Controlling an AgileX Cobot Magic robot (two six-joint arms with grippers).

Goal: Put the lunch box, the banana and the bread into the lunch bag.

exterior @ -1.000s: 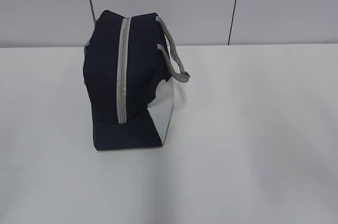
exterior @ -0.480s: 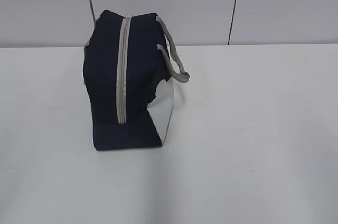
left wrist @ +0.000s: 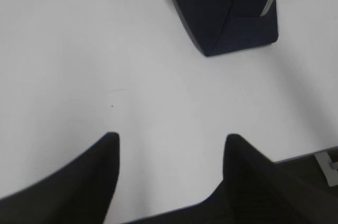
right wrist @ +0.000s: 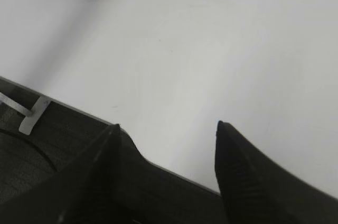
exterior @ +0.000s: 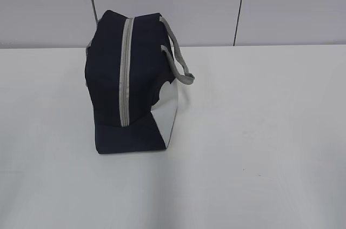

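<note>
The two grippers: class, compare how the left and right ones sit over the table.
The left gripper hangs over white table, with the lunch bag ahead on its right. The right gripper straddles the table's edge, the bag only a corner at its upper left. Both are open, dark and hold nothing.

White counter fills most of exterior view, matte, few tiny dark specks. Behind it pale grey wall of flat panels, two thin dark seams running top to counter's far edge, both slightly slanted. Light soft, even; faint shadows only. Right wrist view: counter's near edge, below it dark grey speckled floor, pale metal bracket just under edge. Left wrist view: counter edge at lower right, another pale bracket beyond it.
</note>
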